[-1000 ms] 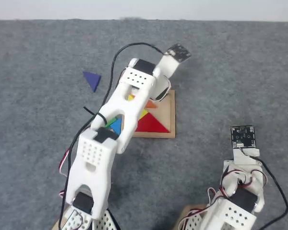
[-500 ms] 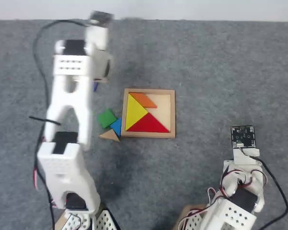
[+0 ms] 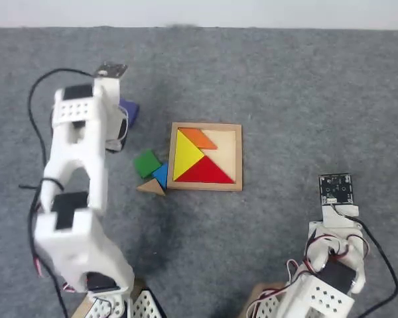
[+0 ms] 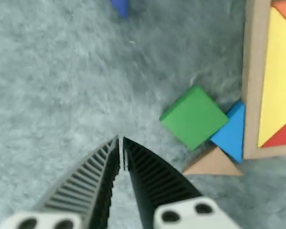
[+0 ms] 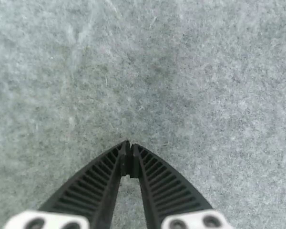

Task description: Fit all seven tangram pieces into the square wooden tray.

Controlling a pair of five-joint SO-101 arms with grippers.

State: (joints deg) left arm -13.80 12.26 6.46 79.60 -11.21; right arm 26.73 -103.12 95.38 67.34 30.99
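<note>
— How do your claws stand?

— My left claw (image 4: 120, 141) has its two fingers pressed together with nothing between them, above the grey carpet (image 3: 285, 86). My right claw (image 5: 129, 146) is pinched together too, holding nothing, also over carpet.

— And the square wooden tray (image 3: 205, 187)?

— It lies flat on the carpet in front of both my arms. Inside it are a yellow triangle (image 3: 186, 156), a red triangle (image 3: 205, 173) and an orange piece (image 3: 198, 137). The corner beside the orange piece is bare wood.

— The other pieces?

— Four lie outside. A green square (image 4: 194, 116), a light blue triangle (image 4: 231, 131) and a tan triangle (image 4: 212, 165) huddle together near my left claw. The light blue one touches the tray's outer edge. A dark blue triangle (image 3: 130, 110) sits apart from them, partly hidden under my left arm (image 3: 79, 172).
</note>
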